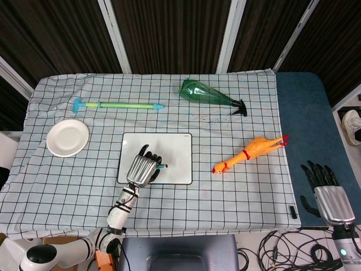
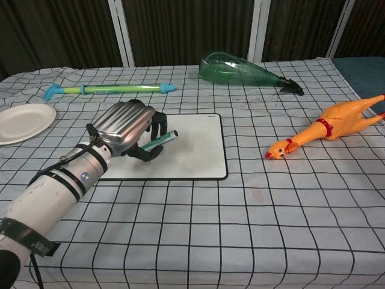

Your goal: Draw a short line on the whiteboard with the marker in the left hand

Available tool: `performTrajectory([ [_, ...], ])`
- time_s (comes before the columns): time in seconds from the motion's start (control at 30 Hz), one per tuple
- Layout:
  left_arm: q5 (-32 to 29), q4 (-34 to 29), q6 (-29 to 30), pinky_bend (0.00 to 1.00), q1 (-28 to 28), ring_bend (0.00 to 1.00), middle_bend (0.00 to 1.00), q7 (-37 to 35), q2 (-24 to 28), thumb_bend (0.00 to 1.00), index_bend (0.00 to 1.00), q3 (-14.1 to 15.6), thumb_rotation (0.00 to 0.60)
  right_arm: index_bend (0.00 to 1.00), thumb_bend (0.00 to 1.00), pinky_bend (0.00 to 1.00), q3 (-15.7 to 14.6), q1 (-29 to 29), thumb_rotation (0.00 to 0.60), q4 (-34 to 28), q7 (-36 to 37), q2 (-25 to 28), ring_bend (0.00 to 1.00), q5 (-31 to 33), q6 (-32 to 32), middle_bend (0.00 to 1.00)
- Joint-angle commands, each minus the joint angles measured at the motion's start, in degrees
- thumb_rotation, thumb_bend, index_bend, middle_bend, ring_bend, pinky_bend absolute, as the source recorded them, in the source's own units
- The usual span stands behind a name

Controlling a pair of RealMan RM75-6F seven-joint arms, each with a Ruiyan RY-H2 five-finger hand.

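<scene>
While a rubber chicken (image 2: 328,131), green bottle (image 2: 240,69), water squirter (image 2: 108,90) and plate (image 2: 21,122) ring the whiteboard (image 2: 192,150) on the table (image 2: 240,229), left hand (image 2: 123,123) grips the marker (image 2: 157,140) over the board, tip pointing right. Right hand (image 1: 326,195): off-table, fingers spread, holding nothing.

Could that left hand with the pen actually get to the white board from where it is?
Probably yes: the left hand holding the marker is already over the whiteboard, nothing between them.

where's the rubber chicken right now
The rubber chicken lies on the checkered cloth, right of the whiteboard and below the green bottle.
</scene>
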Motion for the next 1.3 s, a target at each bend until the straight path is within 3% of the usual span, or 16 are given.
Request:
performTrajectory([
  [0.03, 0.03, 0.23, -0.04, 0.18, 0.06, 0.41, 0.74, -0.15, 0.01, 0.54, 0.74, 0.07, 0.600, 0.00, 0.33, 0.02, -0.01, 0.00, 0.600, 0.00, -0.11, -0.04, 0.00, 0.02, -0.03, 0.00],
  [1.3, -0.98, 3.12, -0.40, 0.16, 2.00, 0.42, 0.74, -2.74, 2.06, 0.54, 0.74, 0.04, 0.600, 0.00, 0.33, 0.02, 0.02, -0.17, 0.600, -0.14, -0.27, -0.05, 0.00, 0.11, 0.21, 0.00],
])
